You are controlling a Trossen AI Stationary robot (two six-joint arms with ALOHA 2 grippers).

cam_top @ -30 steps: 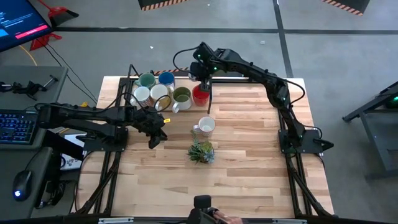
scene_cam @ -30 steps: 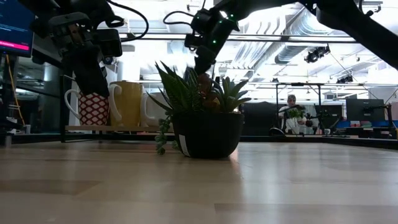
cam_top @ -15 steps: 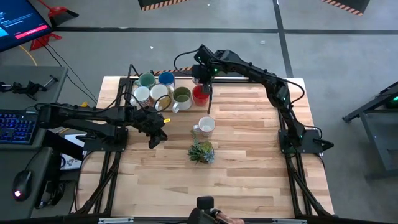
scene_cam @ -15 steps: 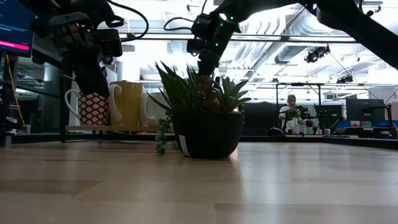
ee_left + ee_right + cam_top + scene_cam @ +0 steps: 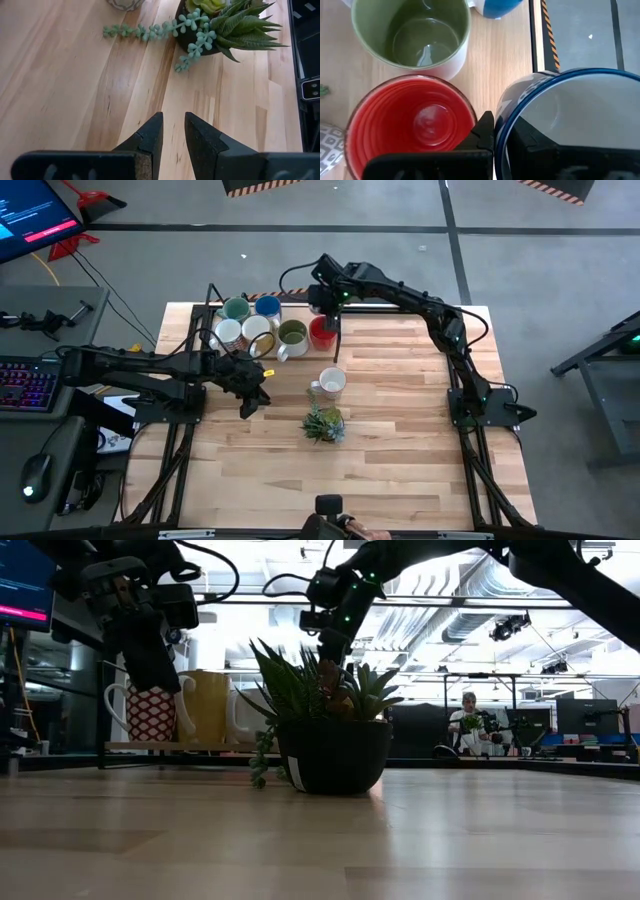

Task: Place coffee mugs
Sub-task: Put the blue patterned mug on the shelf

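Note:
Several coffee mugs stand bunched at the table's far left: teal [image 5: 236,310], blue [image 5: 267,307], two white [image 5: 228,333], olive green [image 5: 292,334] and red [image 5: 322,332]. One more white mug [image 5: 331,381] stands alone near the small plant [image 5: 324,423]. My right gripper [image 5: 331,308] hovers at the far side of the red mug [image 5: 415,125], shut on a white mug with a blue rim [image 5: 570,120]. My left gripper [image 5: 250,402] hangs over bare wood left of the plant, slightly open and holding nothing [image 5: 173,120]. My right gripper pinches the blue-rimmed mug by its rim [image 5: 501,112], one finger [image 5: 481,131] outside the wall and the other [image 5: 530,145] inside the cup. The fingers come slanting down from above. The mug's mouth faces up; its base is hidden by its own body.
A dark wire frame [image 5: 205,320] borders the mug cluster on the left. The plant's trailing stem [image 5: 150,31] lies on the wood ahead of my left gripper. The table's far edge with striped tape [image 5: 547,30] runs beside the held mug. Bare wood spreads across the near and right parts.

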